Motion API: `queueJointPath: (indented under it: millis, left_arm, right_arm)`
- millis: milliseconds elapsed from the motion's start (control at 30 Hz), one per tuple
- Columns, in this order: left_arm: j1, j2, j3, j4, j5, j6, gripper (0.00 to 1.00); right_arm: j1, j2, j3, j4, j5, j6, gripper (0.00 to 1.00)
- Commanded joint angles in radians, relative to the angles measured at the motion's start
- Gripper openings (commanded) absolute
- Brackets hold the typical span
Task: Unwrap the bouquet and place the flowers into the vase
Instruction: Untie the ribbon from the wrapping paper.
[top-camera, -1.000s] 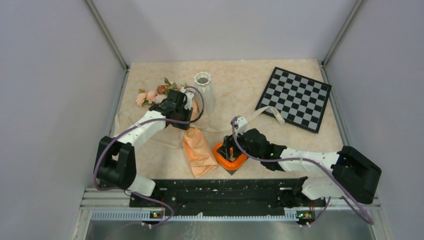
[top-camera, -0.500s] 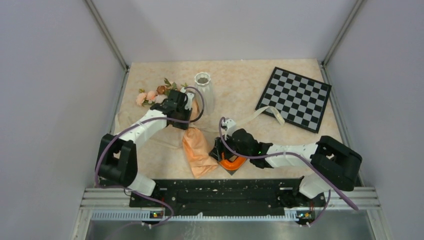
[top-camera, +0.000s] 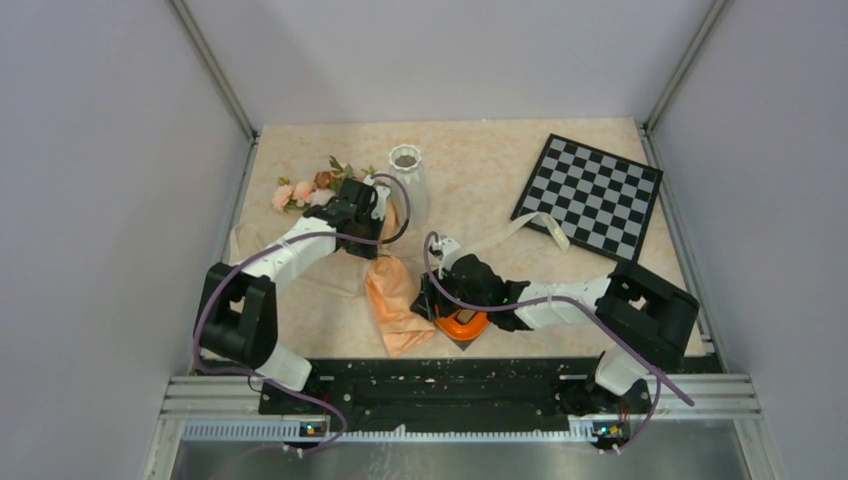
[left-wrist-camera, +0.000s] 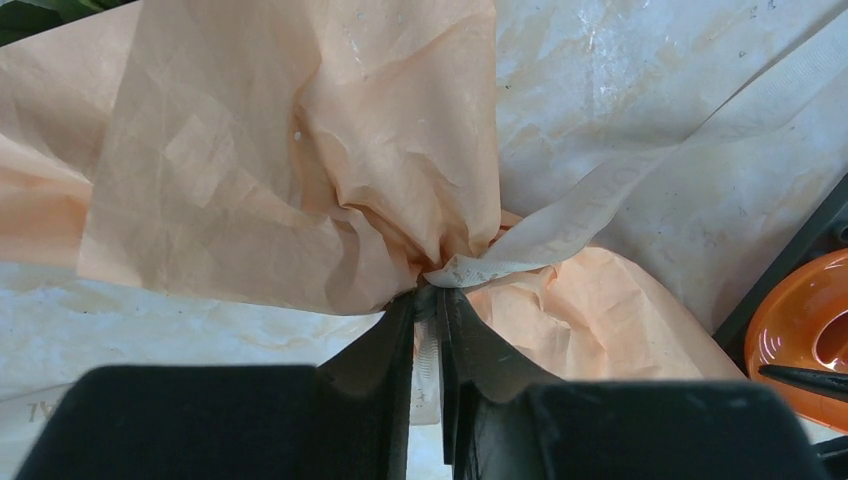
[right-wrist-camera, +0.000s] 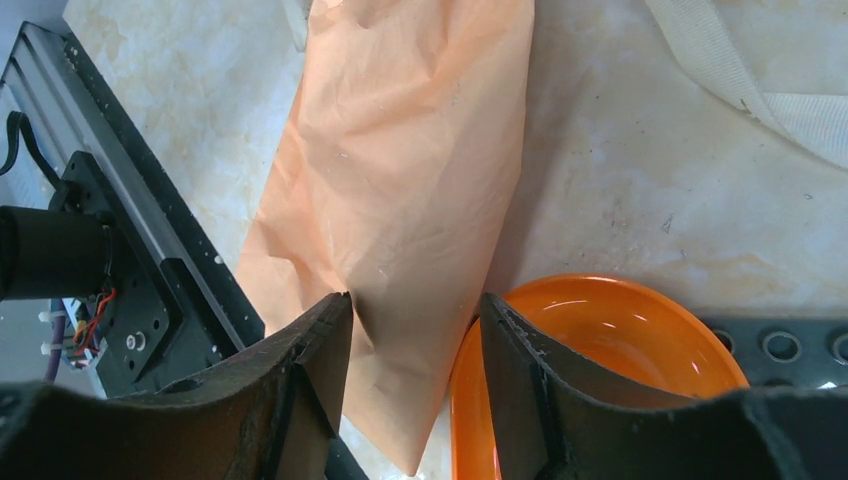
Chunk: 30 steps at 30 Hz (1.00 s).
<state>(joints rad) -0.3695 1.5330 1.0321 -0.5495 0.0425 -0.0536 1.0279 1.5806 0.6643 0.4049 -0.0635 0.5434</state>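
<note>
The bouquet (top-camera: 398, 300) lies slanted on the table, its peach paper (left-wrist-camera: 300, 150) cinched by a cream ribbon (left-wrist-camera: 600, 190). The flowers (top-camera: 303, 190) stick out at its far left end. The white ribbed vase (top-camera: 408, 185) stands upright just behind it. My left gripper (top-camera: 376, 248) sits at the cinch, shut on a short end of the ribbon (left-wrist-camera: 432, 345). My right gripper (top-camera: 428, 295) stands open low over the paper tail (right-wrist-camera: 410, 180), whose right edge lies between its fingers (right-wrist-camera: 330, 345).
An orange plastic ring (top-camera: 462, 322) on a dark plate touches the paper tail's right side. The long ribbon end (top-camera: 520, 228) trails toward a checkerboard (top-camera: 590, 195) at the back right. A black rail (right-wrist-camera: 150, 270) runs along the near edge.
My right arm has swung left from the orange ring to the paper tail, its jaws narrowing. The left jaws have closed further on the ribbon. The bouquet has stayed put.
</note>
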Motion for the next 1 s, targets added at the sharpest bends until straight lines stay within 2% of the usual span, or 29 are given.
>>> queueJointPath:
  millis: [0,200,400,567,733,967]
  left_arm:
    - [-0.007,0.016,0.032,0.008,0.019,-0.007,0.17]
    - [-0.008,0.021,0.036,0.003,0.025,-0.009,0.09]
    - [-0.009,-0.002,0.032,0.013,0.005,-0.015,0.01]
    - [-0.009,-0.043,0.013,0.040,-0.011,-0.023,0.00]
    - [-0.009,-0.062,0.009,0.050,0.008,-0.029,0.00]
    - [-0.009,-0.106,-0.002,0.072,0.016,-0.030,0.00]
  right_arm:
    - [0.013,0.027,0.054,0.030,-0.015,0.005,0.50]
    - [0.012,0.053,0.067,0.006,-0.017,0.010,0.40]
    - [0.012,0.066,0.070,-0.008,-0.007,0.013,0.19]
    - [0.012,0.081,0.075,-0.023,0.004,0.016,0.05]
    - [0.013,0.097,0.078,-0.037,0.012,0.018,0.01]
    - [0.012,0.101,0.081,-0.047,0.022,0.020,0.00]
